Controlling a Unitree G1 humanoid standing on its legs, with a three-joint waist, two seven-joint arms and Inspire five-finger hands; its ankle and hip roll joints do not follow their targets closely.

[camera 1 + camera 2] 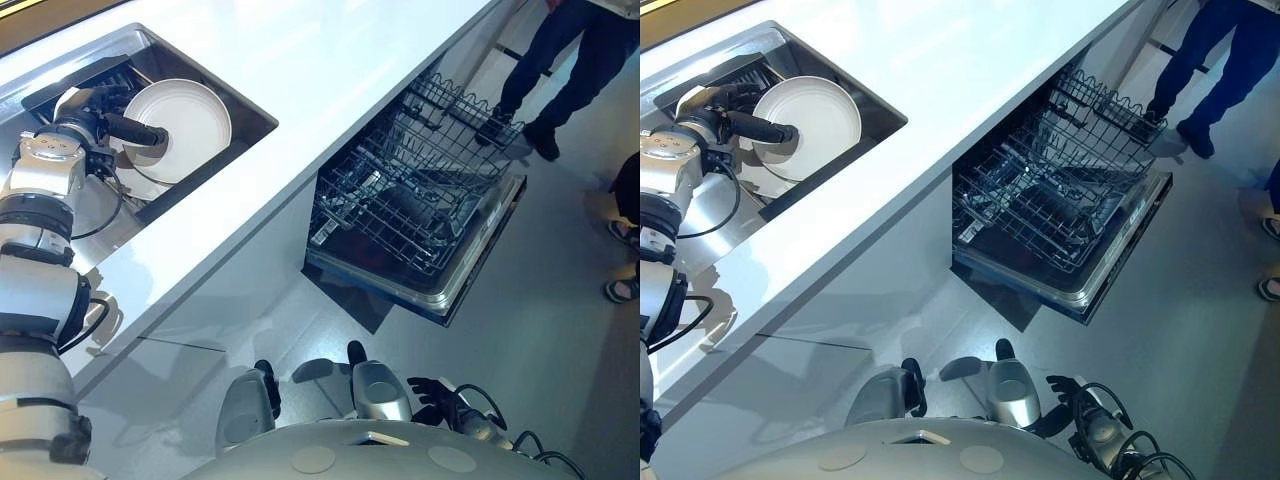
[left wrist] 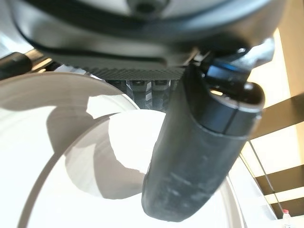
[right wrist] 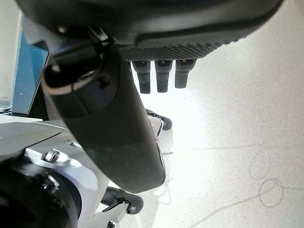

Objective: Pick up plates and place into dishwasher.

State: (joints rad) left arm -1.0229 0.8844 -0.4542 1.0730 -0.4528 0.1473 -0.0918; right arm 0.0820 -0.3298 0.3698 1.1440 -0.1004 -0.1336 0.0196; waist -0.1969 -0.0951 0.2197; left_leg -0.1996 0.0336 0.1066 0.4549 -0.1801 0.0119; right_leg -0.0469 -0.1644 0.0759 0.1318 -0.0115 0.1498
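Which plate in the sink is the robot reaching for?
The upper plate, tilted up, with the thumb of the left hand across its face. The lower plate lies under it in the sink.

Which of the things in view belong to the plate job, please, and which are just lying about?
Job: plate by open left hand in the sink; open dishwasher, racks out.
Not the job: countertop; person's legs by dishwasher; right hand, idle.

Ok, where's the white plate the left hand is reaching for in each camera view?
Left eye view: white plate upper left, in the sink, by the open left hand.
Right eye view: upper left too.
Left wrist view: lower half, under the thumb.
Right wrist view: floor past the right hand.
Shared landmark: the dark thumb across the plate's face.
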